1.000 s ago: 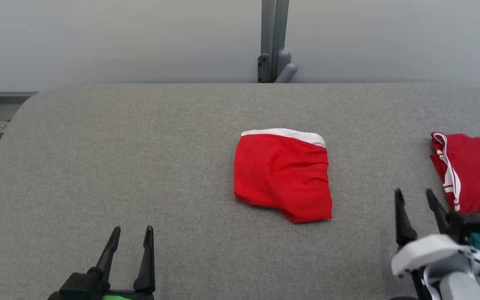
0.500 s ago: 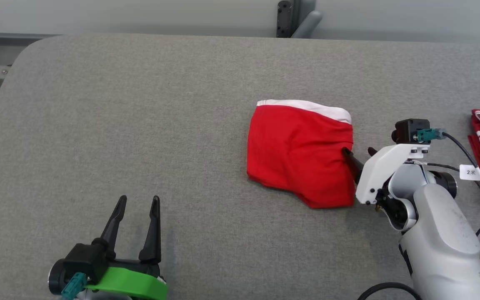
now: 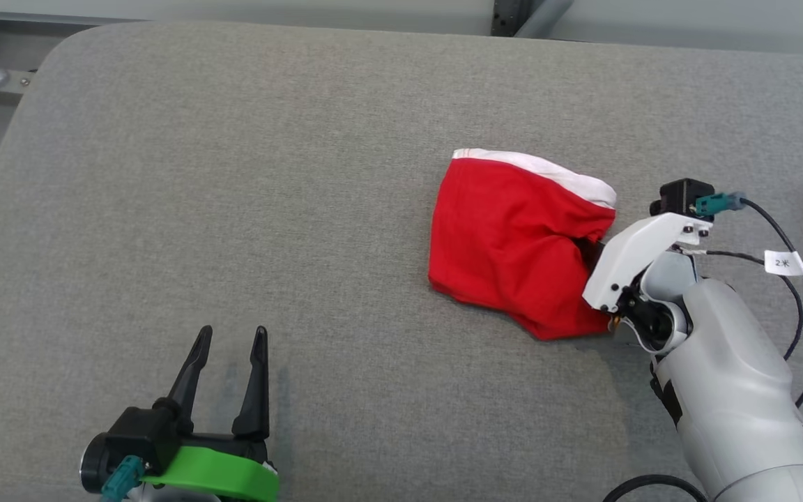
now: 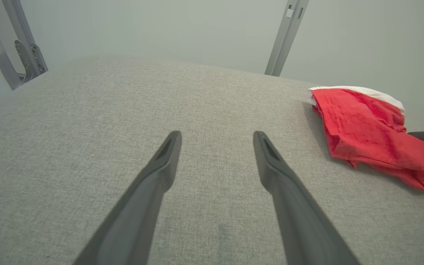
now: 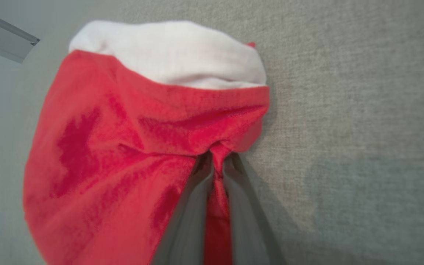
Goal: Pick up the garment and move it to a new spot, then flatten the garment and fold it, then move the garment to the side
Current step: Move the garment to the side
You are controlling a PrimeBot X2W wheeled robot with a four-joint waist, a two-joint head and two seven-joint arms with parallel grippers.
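Grey fabric covers the desk (image 3: 234, 174). Right of its centre lies the red garment (image 3: 506, 237), white band along the far edge. The right gripper (image 5: 217, 162) is clamped on its right edge; the left gripper (image 3: 231, 333) hangs open and empty, well apart.

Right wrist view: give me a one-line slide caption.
Right gripper, fingers pinched shut on a bunched edge of the red garment with white waistband, lying on the grey table.

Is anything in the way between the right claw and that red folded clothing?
Nothing visible does. The right gripper is shut on an edge of the red garment, with a fold of cloth pinched inside.
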